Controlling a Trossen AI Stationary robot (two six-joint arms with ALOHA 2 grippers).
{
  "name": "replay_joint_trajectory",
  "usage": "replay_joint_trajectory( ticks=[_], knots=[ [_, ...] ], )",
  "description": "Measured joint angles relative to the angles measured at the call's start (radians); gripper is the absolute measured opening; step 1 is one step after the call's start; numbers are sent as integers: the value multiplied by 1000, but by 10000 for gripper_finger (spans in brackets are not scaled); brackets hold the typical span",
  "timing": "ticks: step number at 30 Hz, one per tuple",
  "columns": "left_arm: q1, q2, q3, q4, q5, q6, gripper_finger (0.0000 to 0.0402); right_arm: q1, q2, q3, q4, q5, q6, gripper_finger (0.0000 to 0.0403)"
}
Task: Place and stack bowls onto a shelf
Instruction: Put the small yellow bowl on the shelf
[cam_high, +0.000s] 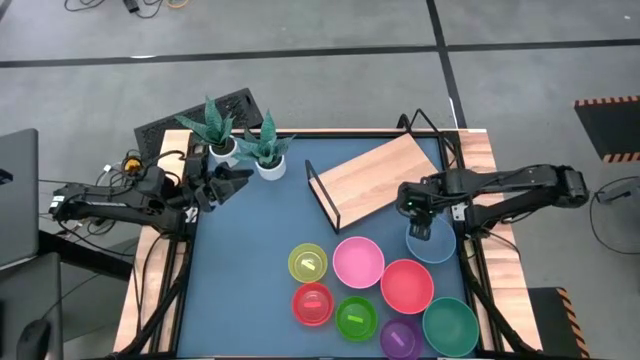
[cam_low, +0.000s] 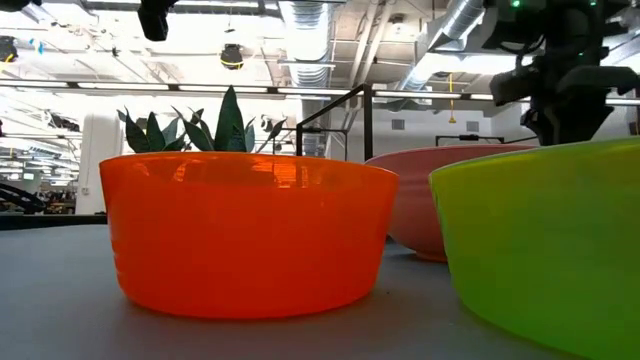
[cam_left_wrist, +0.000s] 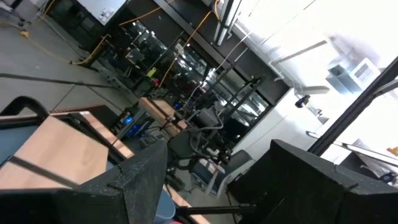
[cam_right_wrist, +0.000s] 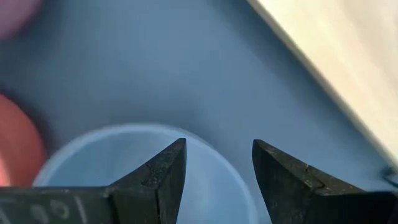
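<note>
I have the right tool (cam_high: 424, 231) directly above the blue bowl (cam_high: 436, 246), fingers (cam_right_wrist: 163, 176) parted with one inside the rim and one outside, not closed on it. That bowl sits on the bench (cam_high: 250, 260) just beside the shelf (cam_high: 378, 178), near the pink bowl (cam_high: 358, 261). My left tool (cam_high: 222, 180) is moving near the potted plants (cam_high: 262, 150); its fingers are apart, holding nothing.

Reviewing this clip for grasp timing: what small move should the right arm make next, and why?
Probably lower and close on the blue bowl. The right gripper hangs open right above it, fingers straddling its rim, beside the shelf. The left gripper is moving by the plants.
</note>
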Motion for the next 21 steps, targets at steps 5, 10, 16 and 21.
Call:
replay_joint_trajectory(
  ticks=[5, 10, 16, 21],
  knots=[
    [0, 30, 0, -78, 101, -67, 269, 47, 35, 0, 55, -33, 51, 209],
    [0, 114, 33, -278, 304, -193, 269, 81, 46, 0, 48, -33, 100, 209],
    [-27, 290, 208, -667, 426, -106, 269, 97, 35, 0, 53, -33, 147, 209],
    [-65, 468, 368, -944, 369, -6, 269, 95, 36, 0, 70, -33, 152, 209]
  ],
)
